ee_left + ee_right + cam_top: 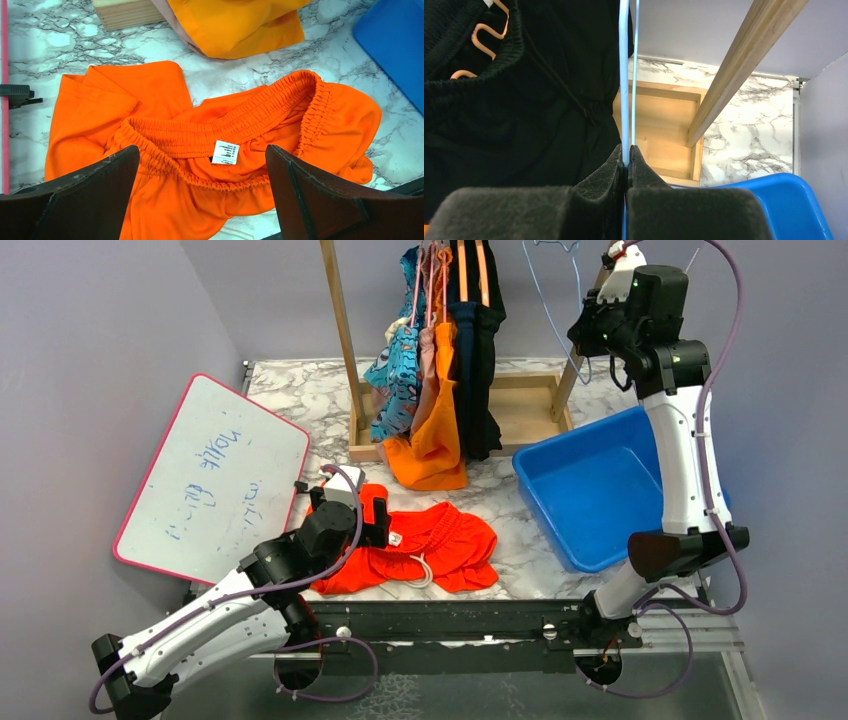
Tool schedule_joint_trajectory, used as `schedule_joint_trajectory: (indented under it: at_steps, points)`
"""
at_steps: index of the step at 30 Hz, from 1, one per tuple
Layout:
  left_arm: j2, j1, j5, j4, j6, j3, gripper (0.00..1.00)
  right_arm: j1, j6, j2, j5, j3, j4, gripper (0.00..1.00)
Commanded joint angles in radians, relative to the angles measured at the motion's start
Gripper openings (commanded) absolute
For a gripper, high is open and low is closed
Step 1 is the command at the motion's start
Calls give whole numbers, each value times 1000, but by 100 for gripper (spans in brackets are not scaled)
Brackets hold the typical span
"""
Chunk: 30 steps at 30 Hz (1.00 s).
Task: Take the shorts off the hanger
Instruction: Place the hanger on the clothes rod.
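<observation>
Red-orange shorts [430,550] lie flat on the marble table, waistband and white label up; they also show in the left wrist view [165,110]. My left gripper [383,522] hovers open over their waistband, one finger on each side [202,167], holding nothing. My right gripper [592,335] is raised at the rack and shut on a bare light blue wire hanger [626,90], which also shows in the top view [553,300]. Blue cartoon-print [400,375], pink [428,360], bright orange [435,445] and dark navy shorts [480,360] hang on the rack.
The wooden rack [343,340] stands at the back on a wooden base [525,405]. A blue bin [595,490] sits at the right, under my right arm. A pink-edged whiteboard [215,480] lies at the left. The dark shorts [524,100] hang just left of my right gripper.
</observation>
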Motion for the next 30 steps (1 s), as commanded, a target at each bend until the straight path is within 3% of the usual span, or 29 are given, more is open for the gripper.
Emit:
schedule_joint_trajectory:
  at_steps: [1,10,16,20,24,26,30]
  points:
    - [-1,5,-27,21,9,6,99,0,-6,-20,27,-3,-58,4]
    - [4,5,-22,20,10,6,99,0,-11,97,29,163,-112,4]
    - [9,5,-20,20,7,8,99,0,7,61,0,87,-84,6]
    - [9,5,-17,21,9,8,99,0,7,-22,21,-7,-32,23]
    - [13,5,-10,23,11,8,99,0,3,-49,24,-11,-57,26]
    - [16,5,-4,24,13,9,99,0,9,-91,-2,-26,-68,37]
    - [22,5,2,27,16,8,99,0,18,-271,16,-247,49,63]
